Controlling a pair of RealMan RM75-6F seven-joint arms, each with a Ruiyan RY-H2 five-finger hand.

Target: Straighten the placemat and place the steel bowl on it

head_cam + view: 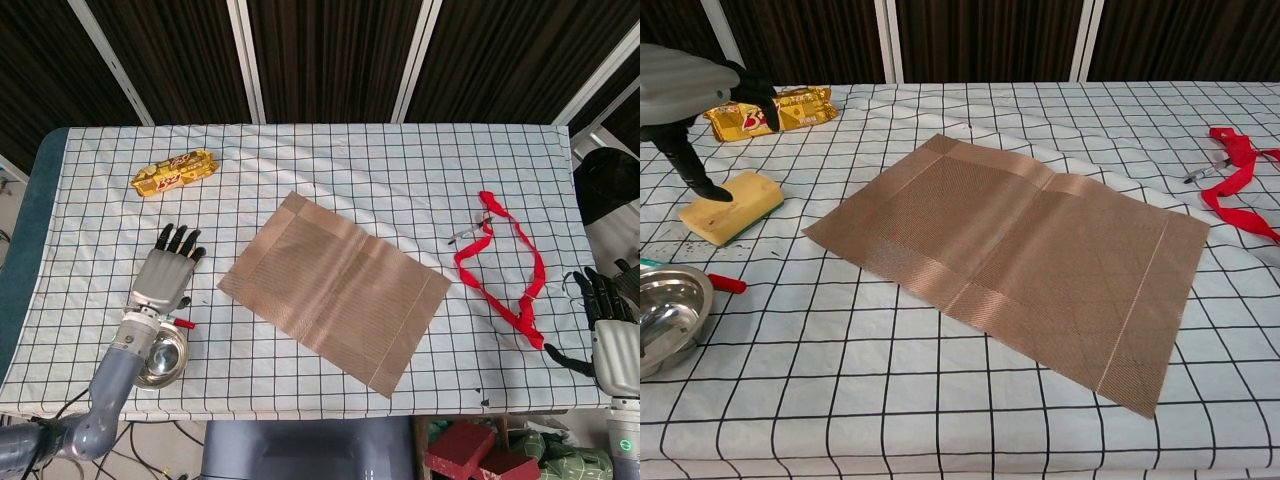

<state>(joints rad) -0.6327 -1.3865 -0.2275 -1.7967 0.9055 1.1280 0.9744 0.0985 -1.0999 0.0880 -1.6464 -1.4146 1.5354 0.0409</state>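
Head view, nearest edge first: the steel bowl [160, 358] sits at the front left of the table [330, 160], partly under the left forearm, empty as far as can be seen. The left hand [165, 275] hovers just beyond the bowl, palm down, fingers spread and holding nothing; in the chest view it appears at the upper left [690, 95], with one dark fingertip [715, 190] touching or just above the yellow sponge [730, 207]. A red-capped marker [728, 284] lies between bowl and sponge, close to the bowl's rim. The right hand [610, 335] rests off the table's right edge, fingers apart — empty.

The placemat [335, 288] lies near the table's middle, brown and woven, turned at an angle to the table's edges and well apart from the bowl [665, 315]; it is flat apart from a fold line across its middle. Nothing lies on it.

Right of the placemat, a red strap [505, 265] trails in a loop, with a small silver pen-like item [468, 235] beside its far end. At the far left, a yellow snack packet [174, 172] lies on the checked cloth — its red lettering is too small to read.
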